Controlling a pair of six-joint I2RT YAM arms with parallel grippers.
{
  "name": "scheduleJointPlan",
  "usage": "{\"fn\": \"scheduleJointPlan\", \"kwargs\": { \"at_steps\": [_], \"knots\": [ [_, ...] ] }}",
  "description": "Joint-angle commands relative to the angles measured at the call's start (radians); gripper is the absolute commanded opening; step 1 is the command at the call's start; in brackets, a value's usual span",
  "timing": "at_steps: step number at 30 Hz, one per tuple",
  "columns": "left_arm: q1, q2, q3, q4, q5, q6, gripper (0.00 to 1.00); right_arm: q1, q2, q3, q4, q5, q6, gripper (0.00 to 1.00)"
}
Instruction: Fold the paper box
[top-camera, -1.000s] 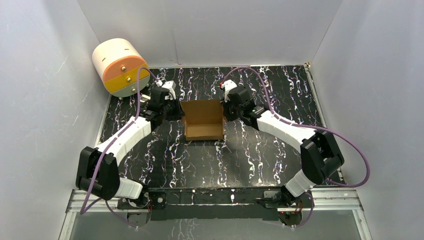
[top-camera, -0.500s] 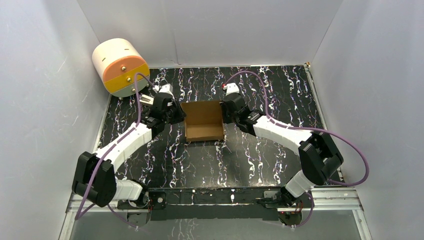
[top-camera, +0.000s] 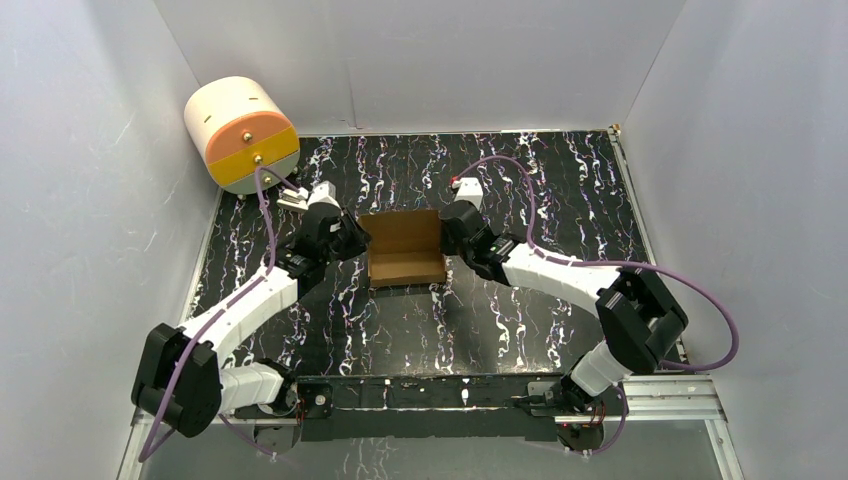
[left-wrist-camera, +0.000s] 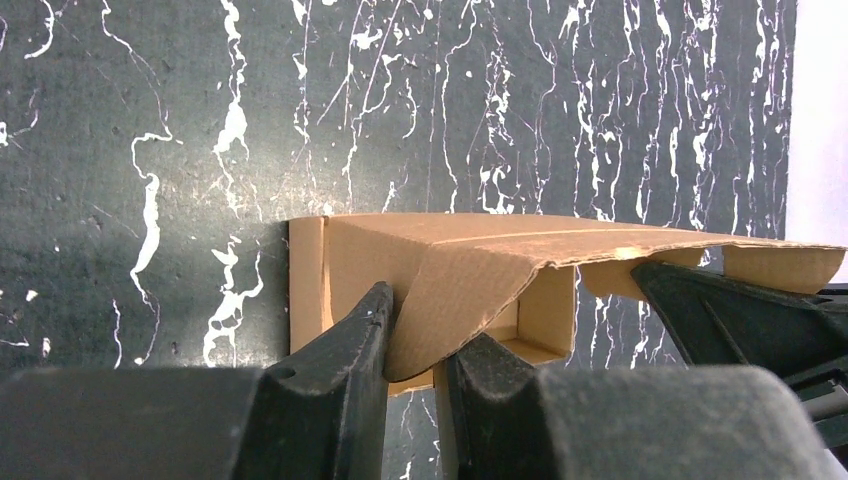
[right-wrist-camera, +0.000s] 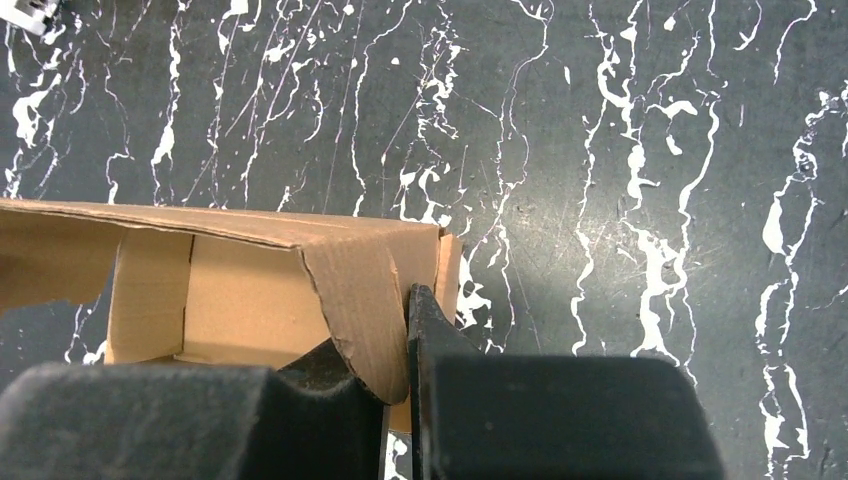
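The black marbled desk (top-camera: 590, 200) has a round drawer unit (top-camera: 240, 130) at its far left corner. The brown paper box (top-camera: 405, 240) sits open in the middle. The left jaws pinch its left flap. The right jaws pinch its right flap.

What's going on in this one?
Two robot arms are working on a brown paper box in the middle of the table. The left claw pinches a cardboard flap on the box's left side, and the right claw pinches one on its right side. The box is open at the top, not yet closed.
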Motion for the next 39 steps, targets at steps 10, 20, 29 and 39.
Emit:
{"fn": "scheduleJointPlan", "kwargs": {
  "at_steps": [10,20,29,39],
  "knots": [
    [-0.025,-0.094,-0.129,0.092,-0.018,-0.104,0.18,0.059,-0.037,-0.081,0.076,0.107,0.155,0.17],
    [-0.031,-0.182,-0.229,0.107,-0.023,-0.112,0.19,0.102,-0.090,-0.184,0.120,0.165,0.159,0.20],
    [-0.032,-0.297,-0.304,0.080,-0.011,-0.126,0.23,0.107,-0.199,-0.282,0.193,0.097,0.084,0.37],
    [-0.032,-0.548,-0.293,-0.135,-0.005,-0.126,0.55,0.107,-0.408,-0.339,0.142,-0.013,-0.053,0.70]
  ]
}}
